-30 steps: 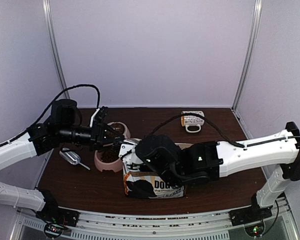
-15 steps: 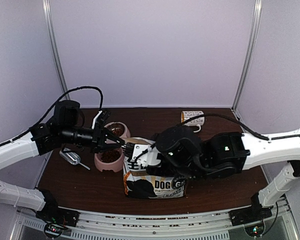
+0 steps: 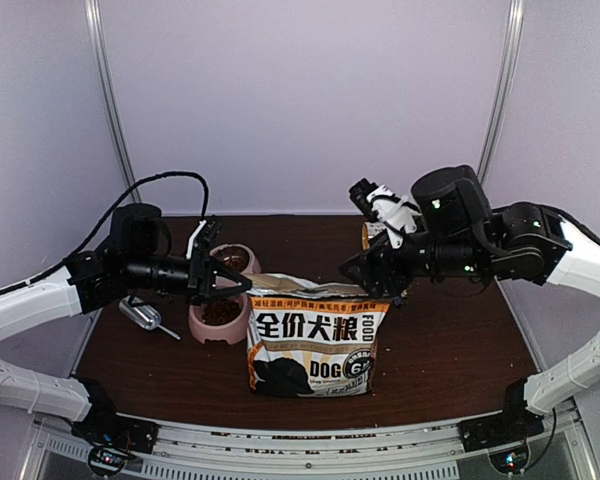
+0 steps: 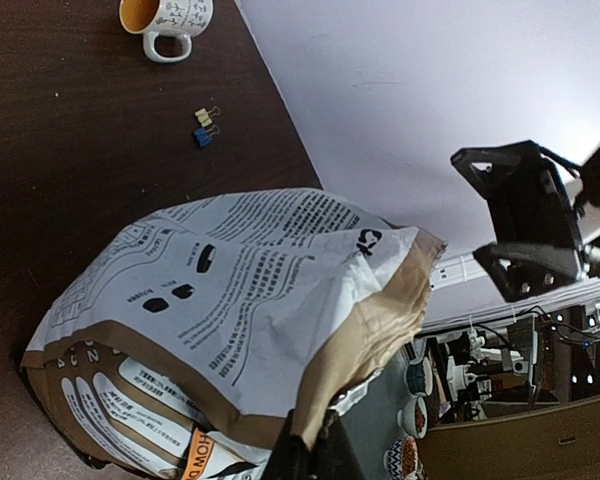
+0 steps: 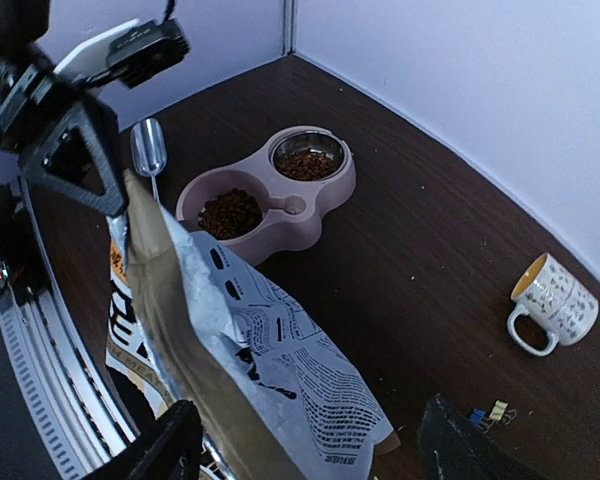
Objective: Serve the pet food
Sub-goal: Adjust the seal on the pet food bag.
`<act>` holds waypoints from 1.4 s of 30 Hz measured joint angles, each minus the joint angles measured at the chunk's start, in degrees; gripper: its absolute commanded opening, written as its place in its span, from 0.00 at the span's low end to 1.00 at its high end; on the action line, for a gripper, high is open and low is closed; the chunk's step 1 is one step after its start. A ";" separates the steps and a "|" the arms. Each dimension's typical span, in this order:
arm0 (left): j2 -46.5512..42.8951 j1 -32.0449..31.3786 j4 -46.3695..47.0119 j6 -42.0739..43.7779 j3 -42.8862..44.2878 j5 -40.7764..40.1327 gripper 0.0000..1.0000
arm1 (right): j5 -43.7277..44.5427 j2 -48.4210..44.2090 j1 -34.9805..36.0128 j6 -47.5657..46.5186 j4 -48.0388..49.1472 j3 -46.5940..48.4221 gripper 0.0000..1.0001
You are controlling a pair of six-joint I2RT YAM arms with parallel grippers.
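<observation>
On the tabletop centre, the bag is stood upright, its top edge run nine-to-three. The left jaws are clamped on its nine o'clock corner. The right jaws are spread apart at the three o'clock corner, with no grip seen. Kibble is seen in both wells of the bowl, at ten o'clock from the bag and nearer the left arm. A scoop is laid at the bowl's nine o'clock. The mug and clips are kept well apart, toward one o'clock.

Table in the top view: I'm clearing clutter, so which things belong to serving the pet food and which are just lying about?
For the job: pet food, dog-food bag, pink double bowl, metal scoop.
Lying about: mug, binder clips.
</observation>
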 measured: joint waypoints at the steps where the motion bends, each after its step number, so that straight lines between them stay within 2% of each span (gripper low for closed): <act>1: -0.04 0.00 0.15 0.42 -0.11 -0.09 0.00 | -1.97 -0.83 -2.36 3.69 -0.37 -0.24 0.75; 7: -1.84 -0.02 1.44 5.11 -1.77 -1.62 0.00 | -13.16 -9.70 -13.62 21.53 0.11 -6.01 0.76; 12: -4.46 -0.13 3.65 8.87 -4.76 -3.34 0.00 | -22.25 -16.28 -17.94 32.52 2.95 -13.51 0.76; 20: -5.40 -0.26 6.51 13.16 -6.60 -3.72 0.00 | -34.51 -22.95 -20.68 46.34 8.39 -22.91 0.76; 26: -6.08 -0.31 8.26 15.54 -7.80 -3.67 0.00 | -40.81 -24.98 -20.90 54.77 13.70 -28.35 0.69; 33: -6.67 -0.46 8.72 17.79 -8.31 -3.65 0.00 | -44.70 -24.48 -20.96 61.99 22.25 -33.22 0.60; 42: -7.50 -0.85 9.90 19.45 -9.35 -3.58 0.00 | -47.25 -22.18 -20.96 67.28 29.31 -34.58 0.56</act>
